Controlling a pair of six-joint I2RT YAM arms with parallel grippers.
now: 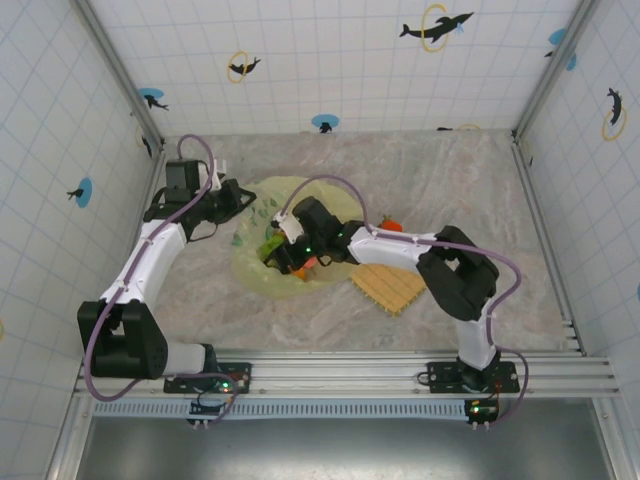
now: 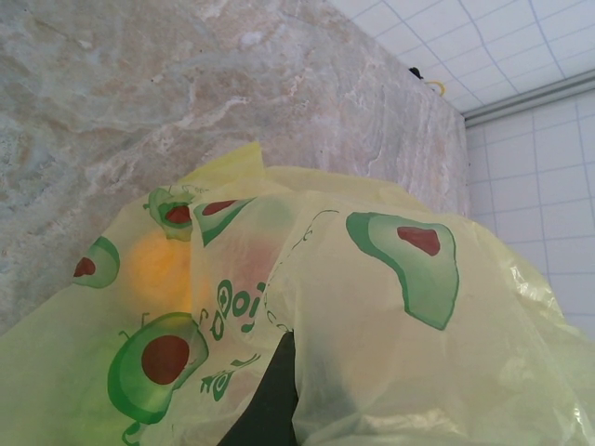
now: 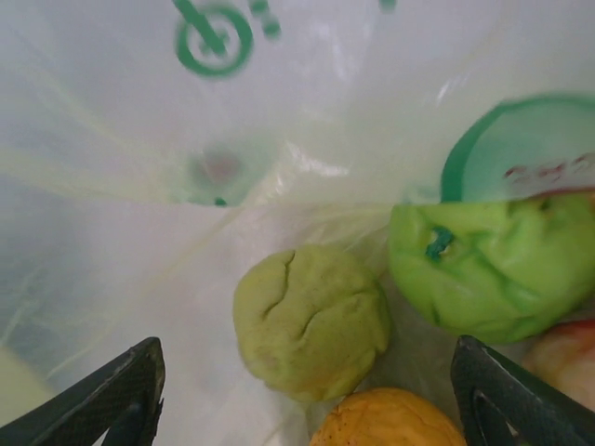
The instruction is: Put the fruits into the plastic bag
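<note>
The yellow-green plastic bag (image 1: 262,205) lies mid-table with its mouth toward the right arm. My left gripper (image 1: 238,200) is at the bag's far-left edge. In the left wrist view the bag (image 2: 372,307) drapes over one dark finger (image 2: 265,400), and an orange fruit (image 2: 158,265) glows through the film. My right gripper (image 1: 286,254) reaches into the bag's mouth. It stands open (image 3: 307,353), with nothing between its fingers. Inside the bag lie a dull yellow-green fruit (image 3: 311,321), a bright green fruit (image 3: 488,265) and an orange one (image 3: 386,420). A red-orange fruit (image 1: 391,224) sits outside, behind the right forearm.
A square woven straw-coloured mat (image 1: 388,286) lies right of the bag, partly under the right arm. Tiled walls enclose the marbled table (image 1: 480,200) on three sides. Bare table stretches at the back and far right.
</note>
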